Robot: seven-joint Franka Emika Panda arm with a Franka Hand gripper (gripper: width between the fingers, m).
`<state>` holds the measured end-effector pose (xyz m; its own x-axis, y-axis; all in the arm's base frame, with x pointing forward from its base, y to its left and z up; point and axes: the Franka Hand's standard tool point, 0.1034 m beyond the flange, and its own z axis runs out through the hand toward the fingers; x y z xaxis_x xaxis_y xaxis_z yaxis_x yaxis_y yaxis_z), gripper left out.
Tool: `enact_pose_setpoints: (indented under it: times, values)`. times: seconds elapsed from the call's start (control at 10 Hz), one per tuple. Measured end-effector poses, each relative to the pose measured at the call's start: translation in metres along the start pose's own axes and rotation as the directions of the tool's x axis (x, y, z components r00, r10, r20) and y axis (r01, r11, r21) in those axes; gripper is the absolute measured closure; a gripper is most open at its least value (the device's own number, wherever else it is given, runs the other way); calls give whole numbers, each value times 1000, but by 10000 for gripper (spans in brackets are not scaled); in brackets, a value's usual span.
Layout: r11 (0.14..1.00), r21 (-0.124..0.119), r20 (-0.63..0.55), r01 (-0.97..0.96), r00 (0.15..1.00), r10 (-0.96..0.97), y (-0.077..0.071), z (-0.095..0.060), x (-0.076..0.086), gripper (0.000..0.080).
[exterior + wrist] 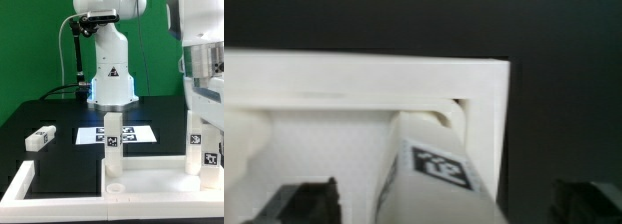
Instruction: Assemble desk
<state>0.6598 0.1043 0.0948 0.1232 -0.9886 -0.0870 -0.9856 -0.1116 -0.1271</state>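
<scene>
- tabletop (pixel 20 186) lies flat at the near edge of the black table (pixel 60 112), rim up; likely underside up so the legs can go in from above
- corner leg (pixel 205 148) stands upright in the tabletop at the exterior view's right, directly under the gripper (pixel 446 206)
- wrist view shows the corner leg tucked into the rimmed corner, tag facing the camera
- judgement: its seat in the corner keeps it standing, not the gripper
- fingers (pixel 304 200) are spread wide, one on each side of the corner leg, with a gap visible on both sides; not gripping, touching nothing I can see
- judged step: seating or twisting this leg into its corner, fingers off it at this instant; can't tell whether it is fully seated or quite straight
- second leg (pixel 113 150) stands upright in the tabletop near the middle of the exterior view, well apart from the corner leg, nothing holding it
- loose leg (pixel 40 137) lies on its side on the table at the exterior view's left, outside the tabletop; probably waiting its turn
- marker board (pixel 135 133) lies flat on the table behind the second leg, not involved
- fourth leg stands at the exterior view's right, beside the corner leg
</scene>
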Motion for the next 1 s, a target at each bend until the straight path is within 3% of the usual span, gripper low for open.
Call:
enact_pose_setpoints:
  times: [0.1, 0.3, 0.5, 0.6, 0.7, 0.8, 0.9, 1.0]
  values:
    - [998, 1, -4, 64, 998, -64, -1, -1, -1, 167]
    - [985, 0, -5, 172, 985, -172, -1, -1, 1, 153]
    - [866, 38, -60, 499, 866, -497, -6, 1, 5, 151]
    - [764, -2, -57, 646, 762, -645, -7, -2, 2, 151]
    - [642, -21, -64, 766, 640, -766, -13, -9, 1, 151]
    - [608, -25, -69, 794, 605, -793, -13, -11, -2, 151]
    - [628, -27, -68, 778, 625, -777, -12, -9, 0, 301]
    - [632, -28, -68, 775, 629, -774, -12, -8, 1, 301]
